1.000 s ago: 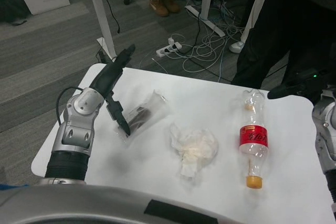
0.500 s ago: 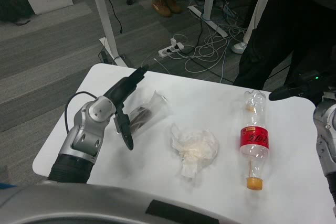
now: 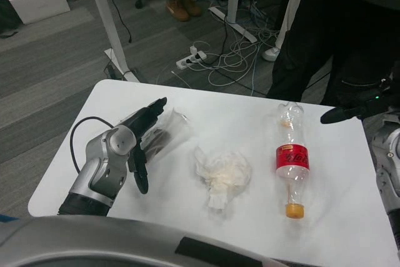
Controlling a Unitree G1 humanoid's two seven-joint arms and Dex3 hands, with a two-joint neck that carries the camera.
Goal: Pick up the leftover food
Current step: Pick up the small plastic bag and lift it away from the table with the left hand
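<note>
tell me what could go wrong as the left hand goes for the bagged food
The left hand lies over the near end of the clear bag of food, fingers not visibly closed; the slick plastic could slip away. The crumpled tissue lies close by and might get swept along. The bottle lies on its side and could roll.

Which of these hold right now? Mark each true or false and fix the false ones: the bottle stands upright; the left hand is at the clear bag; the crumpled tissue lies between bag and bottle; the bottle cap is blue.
1. The bottle stands upright. False: it lies on its side on the table.
2. The left hand is at the clear bag. True.
3. The crumpled tissue lies between bag and bottle. True.
4. The bottle cap is blue. False: it is orange.
</note>
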